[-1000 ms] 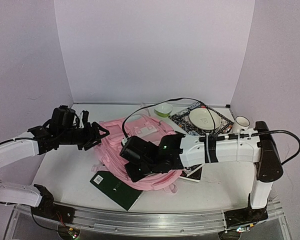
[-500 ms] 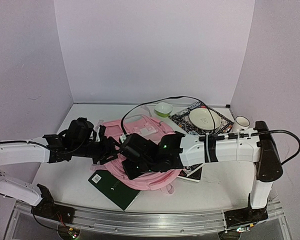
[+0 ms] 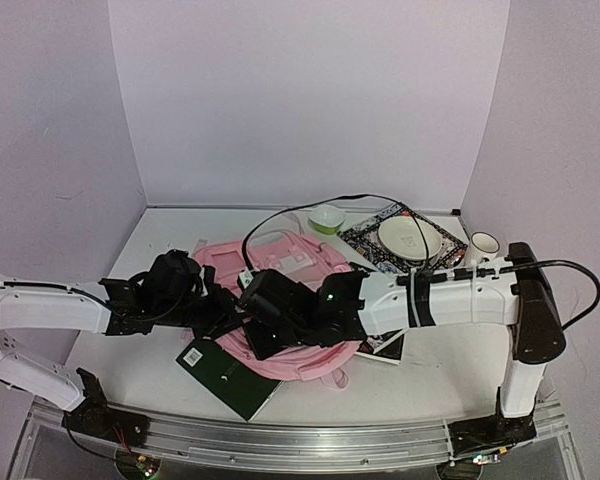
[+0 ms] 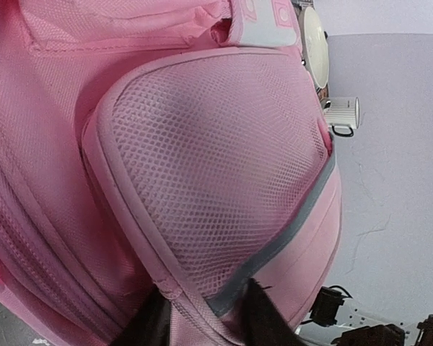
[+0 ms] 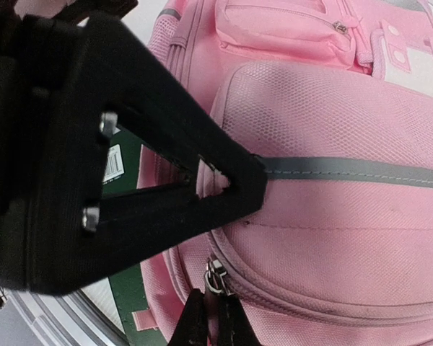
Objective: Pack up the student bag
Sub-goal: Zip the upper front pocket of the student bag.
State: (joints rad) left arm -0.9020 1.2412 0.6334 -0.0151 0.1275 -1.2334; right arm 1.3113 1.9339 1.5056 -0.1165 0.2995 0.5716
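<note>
The student bag [image 3: 310, 262] lies flat mid-table, a pink backpack with a mesh side pocket [image 4: 216, 158] edged by a grey band [image 5: 346, 171]. My left gripper [image 4: 206, 310] is at the bag's near-left side [image 3: 228, 312]. Its fingers [image 5: 166, 130] meet on a fold of pink fabric at the end of the grey band. My right gripper [image 5: 215, 313] sits just below it [image 3: 250, 338], shut on the metal zip pull [image 5: 215, 277] of the bag's lower zip.
A dark green book [image 3: 225, 375] lies under the bag's near-left corner. Behind the bag are a green bowl [image 3: 327, 218], a plate [image 3: 410, 238] on a patterned mat, and a white mug [image 3: 483, 243]. A cable loops over the bag.
My left arm has swung right and down from the table's left side onto the bag, and its jaws have narrowed on the fabric. The right arm has barely moved.
</note>
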